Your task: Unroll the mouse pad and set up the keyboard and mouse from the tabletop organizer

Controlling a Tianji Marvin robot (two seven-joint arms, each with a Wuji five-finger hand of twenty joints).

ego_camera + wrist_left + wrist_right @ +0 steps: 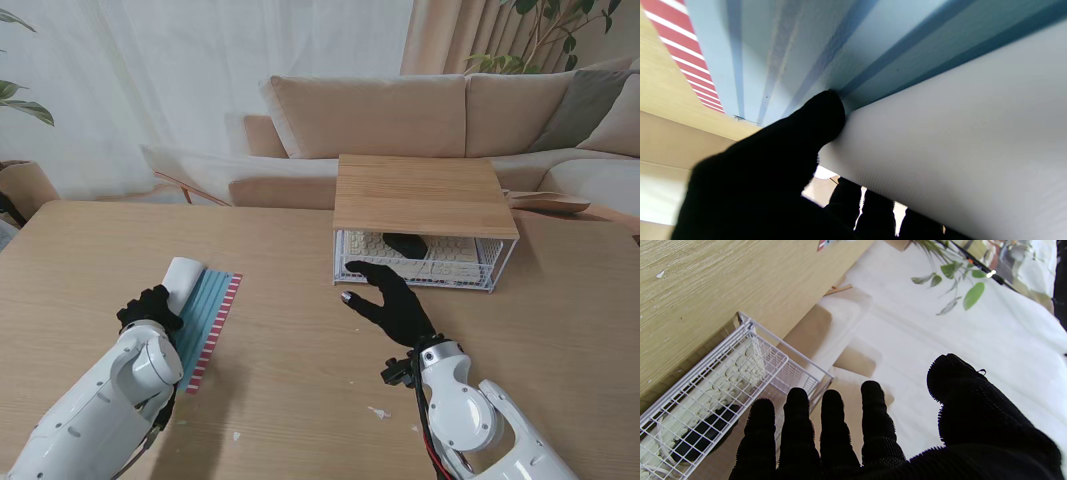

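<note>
The mouse pad (212,305) lies on the table at my left, partly unrolled, blue-striped with a red and white edge. Its white rolled part (183,277) runs along the left side. My left hand (148,309) is closing on that roll (957,140), thumb (821,113) pressed into the seam where roll meets flat pad, fingers around the other side. The organizer (425,195) has a wooden top over a white wire basket (490,268). Inside lie a cream keyboard (455,262) and a black mouse (405,243). My right hand (392,300) hovers open just in front of the basket (786,346), holding nothing.
A beige sofa (400,115) stands behind the table's far edge. Small white specks (378,411) lie on the wood near my right forearm. Bare table top (290,350) stretches between the pad and my right hand.
</note>
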